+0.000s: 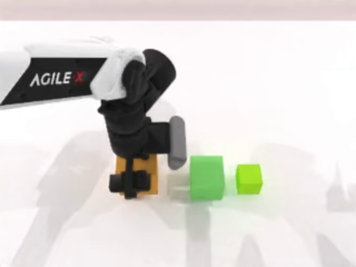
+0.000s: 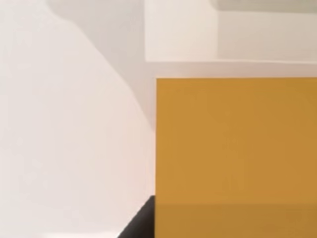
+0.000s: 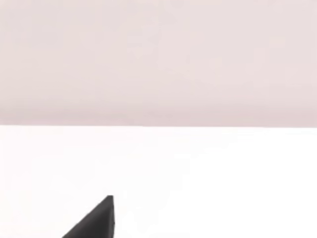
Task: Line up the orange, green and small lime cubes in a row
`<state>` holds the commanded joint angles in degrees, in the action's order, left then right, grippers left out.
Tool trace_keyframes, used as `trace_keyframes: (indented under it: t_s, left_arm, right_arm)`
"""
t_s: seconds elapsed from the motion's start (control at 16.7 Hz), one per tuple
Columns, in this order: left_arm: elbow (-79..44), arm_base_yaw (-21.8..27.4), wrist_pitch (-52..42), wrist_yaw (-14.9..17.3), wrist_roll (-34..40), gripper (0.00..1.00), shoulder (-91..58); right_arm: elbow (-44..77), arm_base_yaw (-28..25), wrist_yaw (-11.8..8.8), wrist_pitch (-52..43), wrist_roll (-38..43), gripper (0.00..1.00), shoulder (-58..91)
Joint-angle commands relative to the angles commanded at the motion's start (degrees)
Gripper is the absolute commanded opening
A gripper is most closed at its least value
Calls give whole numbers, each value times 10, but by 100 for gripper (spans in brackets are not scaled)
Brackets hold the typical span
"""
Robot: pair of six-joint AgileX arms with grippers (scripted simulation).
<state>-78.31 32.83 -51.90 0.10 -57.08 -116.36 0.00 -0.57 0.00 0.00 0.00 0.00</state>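
Orange cube [image 1: 151,177] under the left pincer [image 1: 130,182], left of the green cube [image 1: 207,177].
Matte, square-edged, it sat flat on the desk [image 1: 289,89]; the pincer's grip could not be told. Small lime cube [image 1: 248,178] lay right of green.

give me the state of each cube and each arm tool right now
orange cube: on the table at the left end of the row, apart from the green cube, under the left tool
green cube: flat on the table, middle of the row, free
small lime cube: flat on the table, right end, free, apart from the green cube
left tool: over the orange cube, grip hidden
right tool: outside the top view
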Motion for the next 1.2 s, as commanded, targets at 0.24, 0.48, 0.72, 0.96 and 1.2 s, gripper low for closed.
trace_keyframes:
  t_s: [0.24, 0.48, 0.72, 0.96, 1.2]
  left_arm:
    - [0, 0, 0, 0, 0, 100, 0]
    - [0, 0, 0, 0, 0, 100, 0]
    - [-2, -1, -2, 0, 0, 100, 1]
    - [-46, -6, -65, 0, 0, 100, 18]
    - [-96, -11, -140, 0, 1, 100, 42]
  right_arm:
    - [0, 0, 0, 0, 0, 100, 0]
    - [0, 0, 0, 0, 0, 100, 0]
    - [0, 0, 0, 0, 0, 100, 0]
    - [0, 0, 0, 0, 0, 100, 0]
    - [0, 0, 0, 0, 0, 100, 0]
